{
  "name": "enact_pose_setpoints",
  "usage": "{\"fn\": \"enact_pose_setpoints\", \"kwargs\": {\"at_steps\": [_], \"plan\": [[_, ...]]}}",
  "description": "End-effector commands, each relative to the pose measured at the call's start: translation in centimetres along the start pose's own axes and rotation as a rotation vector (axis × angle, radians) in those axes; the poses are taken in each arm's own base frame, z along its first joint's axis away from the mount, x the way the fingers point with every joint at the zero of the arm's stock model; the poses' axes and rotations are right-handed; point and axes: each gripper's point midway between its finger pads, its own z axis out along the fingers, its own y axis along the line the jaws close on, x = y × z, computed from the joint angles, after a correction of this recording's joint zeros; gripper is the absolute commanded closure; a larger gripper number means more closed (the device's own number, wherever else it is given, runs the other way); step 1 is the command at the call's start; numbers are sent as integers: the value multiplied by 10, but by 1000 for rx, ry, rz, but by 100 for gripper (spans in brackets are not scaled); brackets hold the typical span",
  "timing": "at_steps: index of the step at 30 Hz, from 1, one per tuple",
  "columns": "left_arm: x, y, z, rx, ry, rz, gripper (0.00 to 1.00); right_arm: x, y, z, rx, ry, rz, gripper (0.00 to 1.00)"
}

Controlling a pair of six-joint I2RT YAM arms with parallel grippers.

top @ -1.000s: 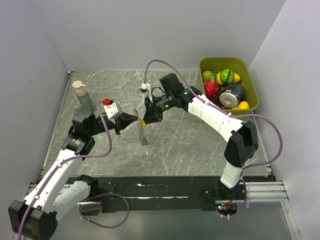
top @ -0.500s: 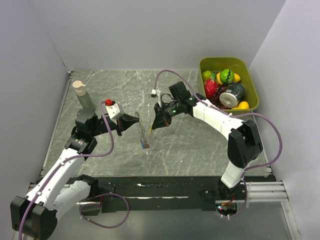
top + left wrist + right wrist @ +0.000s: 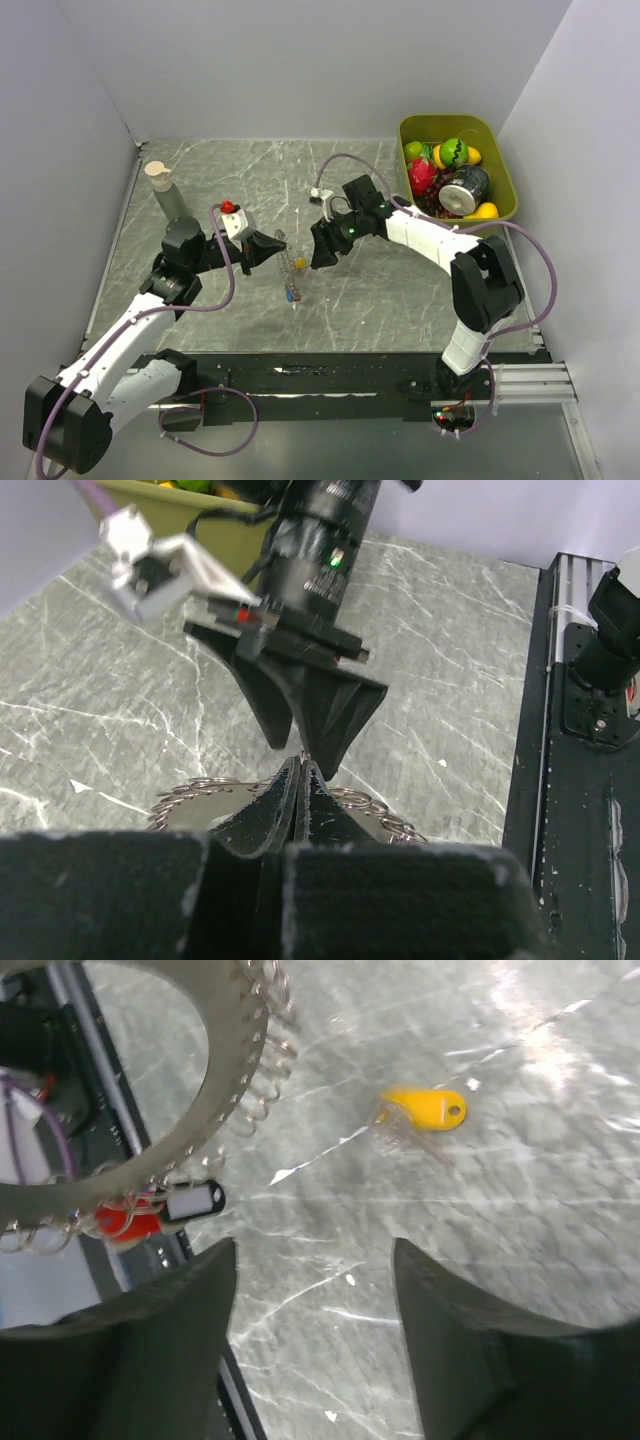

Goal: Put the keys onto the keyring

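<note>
Green bin (image 3: pixel 447 121) of fruit (image 3: pixel 455 152), can (image 3: pixel 465 188); perhaps bottle (image 3: pixel 172 203) far left

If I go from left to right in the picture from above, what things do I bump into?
The bottle → the keyring → the right gripper → the green bin.

The keyring (image 3: pixel 215 1090), a wide flat metal ring fringed with silvery loops, hangs on edge, red tag (image 3: pixel 125 1222) at one end; a loose yellow-headed key (image 3: pixel 425 1110) beside it.
</note>
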Motion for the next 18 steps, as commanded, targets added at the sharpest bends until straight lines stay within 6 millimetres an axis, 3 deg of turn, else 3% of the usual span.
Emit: {"fn": "enact_pose_setpoints", "kwargs": {"at_steps": [1,3,4,7,10,14,18], "plan": [[-27,-5,3,28,-74,74,99,-48,31,-44,30,-210,-184,24],[-30,-7,2,38,-79,84,99,-65,51,-58,-13,-304,-281,23],[-31,-10,3,50,-81,86,99,-67,72,-70,-74,-348,-326,23],[-32,-13,3,64,-83,90,99,-90,101,-94,-128,-450,-433,23],[-34,-17,4,85,-87,94,99,-98,125,-106,-219,-469,-483,23],[-38,-22,4,109,-95,101,99,-101,146,-106,-318,-466,-526,26],[-41,-28,5,141,-99,107,99,-101,149,-97,-358,-441,-529,31]]}}
